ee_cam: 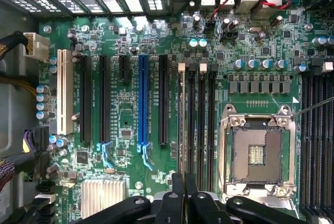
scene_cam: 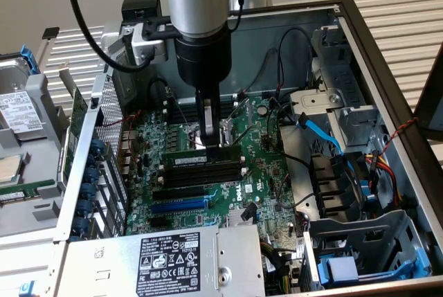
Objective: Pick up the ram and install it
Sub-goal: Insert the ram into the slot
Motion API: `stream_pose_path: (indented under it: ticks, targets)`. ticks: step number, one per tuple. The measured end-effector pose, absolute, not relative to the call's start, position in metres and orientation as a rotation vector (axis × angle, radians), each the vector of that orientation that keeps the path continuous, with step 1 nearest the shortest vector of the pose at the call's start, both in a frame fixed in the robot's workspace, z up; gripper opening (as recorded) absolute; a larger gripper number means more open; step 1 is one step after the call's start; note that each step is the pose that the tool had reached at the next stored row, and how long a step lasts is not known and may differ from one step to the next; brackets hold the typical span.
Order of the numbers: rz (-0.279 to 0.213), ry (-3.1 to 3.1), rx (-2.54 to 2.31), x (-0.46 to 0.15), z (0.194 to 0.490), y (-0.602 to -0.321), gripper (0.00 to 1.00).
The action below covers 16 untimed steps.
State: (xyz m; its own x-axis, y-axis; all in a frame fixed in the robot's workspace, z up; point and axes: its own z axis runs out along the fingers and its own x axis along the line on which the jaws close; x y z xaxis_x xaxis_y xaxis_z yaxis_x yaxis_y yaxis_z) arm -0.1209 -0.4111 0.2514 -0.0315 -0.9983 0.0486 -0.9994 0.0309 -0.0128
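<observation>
The ram [scene_cam: 201, 158] is a dark green stick with a pale label, standing on edge across the green motherboard [scene_cam: 259, 172] inside the open computer case. It is over the black memory slot farthest from the CPU socket [ee_cam: 257, 151] in its bank. In the wrist view the ram [ee_cam: 181, 125] shows edge-on as a thin line running down that slot. My gripper [scene_cam: 212, 143] comes straight down from above, and its two black fingers [ee_cam: 176, 195] are shut on the stick's top edge near its middle. Beside it lie other black memory slots [ee_cam: 201, 125] with nothing in them.
A blue expansion slot [ee_cam: 143, 104] and black ones lie farther along the board. The power supply [scene_cam: 173, 262] borders the near side. A drive cage [scene_cam: 360, 248] and cables [scene_cam: 322, 131] crowd the exterior view's right. A hard drive [scene_cam: 17, 113] lies outside the case.
</observation>
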Motion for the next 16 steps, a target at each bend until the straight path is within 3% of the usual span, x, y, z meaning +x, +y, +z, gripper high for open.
stream_pose_path:
  ticks: [16]
  targets:
    - [0.054,-2.247,2.178,-0.124,0.2473,-0.4135,0.12]
